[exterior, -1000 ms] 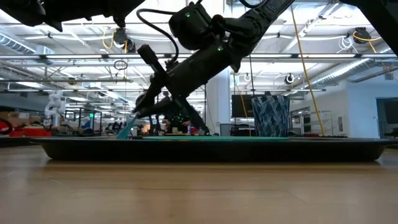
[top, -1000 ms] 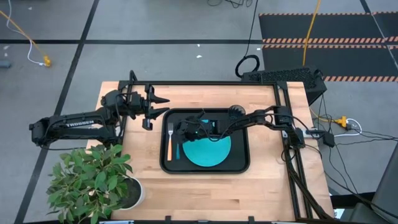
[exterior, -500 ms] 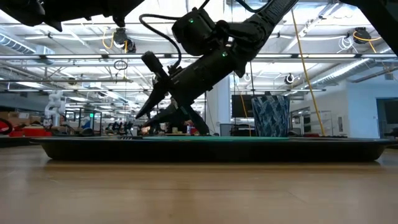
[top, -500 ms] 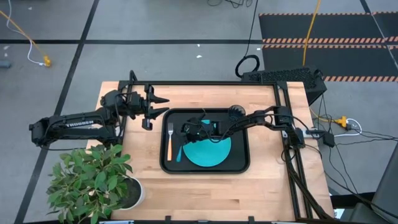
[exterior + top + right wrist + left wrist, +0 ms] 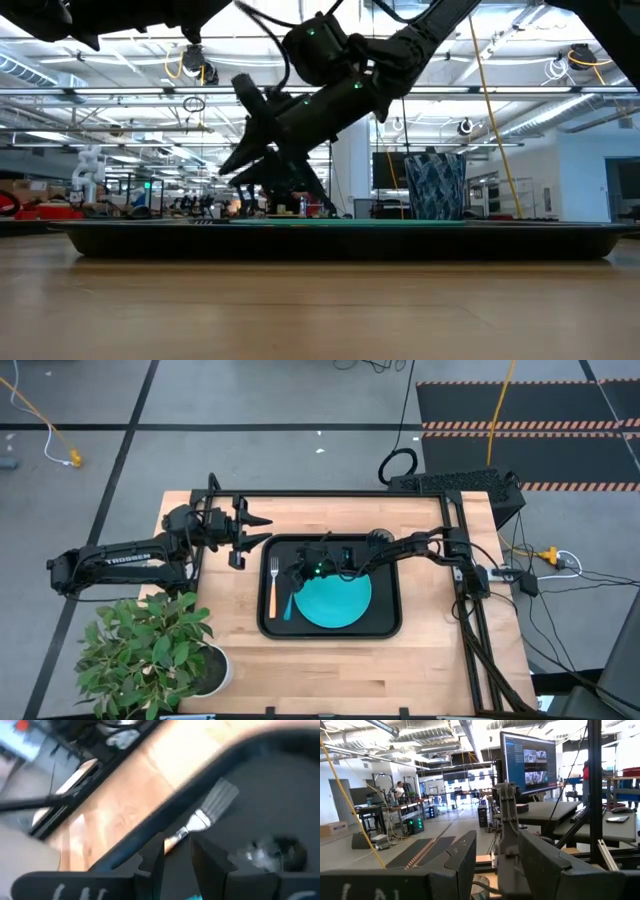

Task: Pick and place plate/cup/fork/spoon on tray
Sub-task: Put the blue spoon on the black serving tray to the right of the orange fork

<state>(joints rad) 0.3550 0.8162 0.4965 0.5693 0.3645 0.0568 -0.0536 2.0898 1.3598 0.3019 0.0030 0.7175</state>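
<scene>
The black tray (image 5: 388, 622) lies mid-table. On it lie the turquoise plate (image 5: 338, 603), the orange-handled fork (image 5: 272, 592) along its left rim, and the blue-handled spoon (image 5: 288, 606) between fork and plate. The dark cup (image 5: 378, 539) stands at the tray's far edge and shows in the low view (image 5: 435, 185). My right gripper (image 5: 292, 571) hangs open and empty above the tray's left part, over the spoon's bowl (image 5: 274, 851) and near the fork's tines (image 5: 217, 801). My left gripper (image 5: 258, 531) is open and empty, raised off the tray's far left corner.
A leafy plant in a white pot (image 5: 150, 652) stands at the table's near left corner. A black frame rail (image 5: 330, 493) runs along the far edge and down the right side. Bare wood lies near the front of the tray (image 5: 340, 670).
My right gripper has opened and let go of the spoon, then risen a little above the tray. The spoon's handle, held slanting upward a second ago, now lies flat on the tray beside the fork.
</scene>
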